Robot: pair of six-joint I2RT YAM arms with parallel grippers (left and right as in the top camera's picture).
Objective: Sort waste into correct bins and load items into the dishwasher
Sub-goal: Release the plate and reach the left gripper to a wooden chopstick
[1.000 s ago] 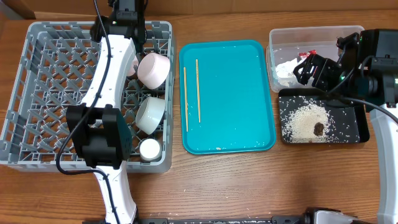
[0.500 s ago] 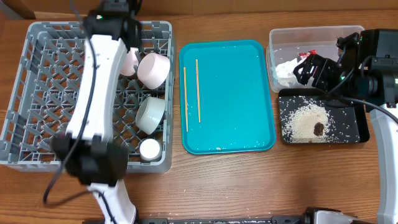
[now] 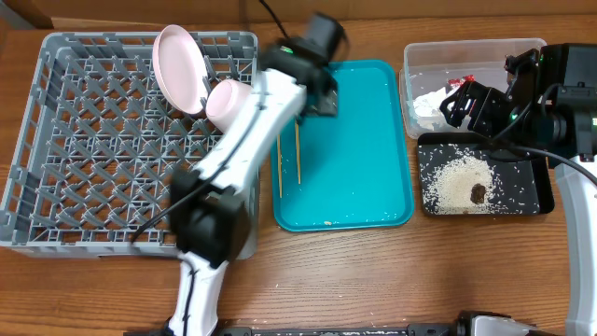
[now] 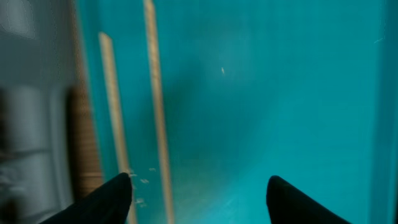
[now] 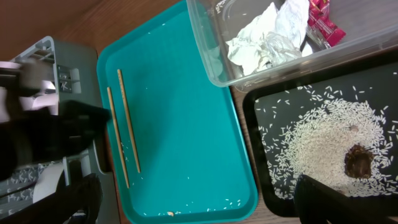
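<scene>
The rectangular plastic serving tray [image 3: 364, 168] is teal; the square plastic dish rack [image 3: 84, 159] is grey, lattice-patterned; the round plate [image 3: 179, 67] is pale pink.

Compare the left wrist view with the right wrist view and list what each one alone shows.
Left wrist only: the left gripper seen open and empty. Right wrist only: the clear tub holding the napkin and red wrapper, and the black tray with rice and brown scrap. Both: the chopsticks lying on the teal tray.
</scene>
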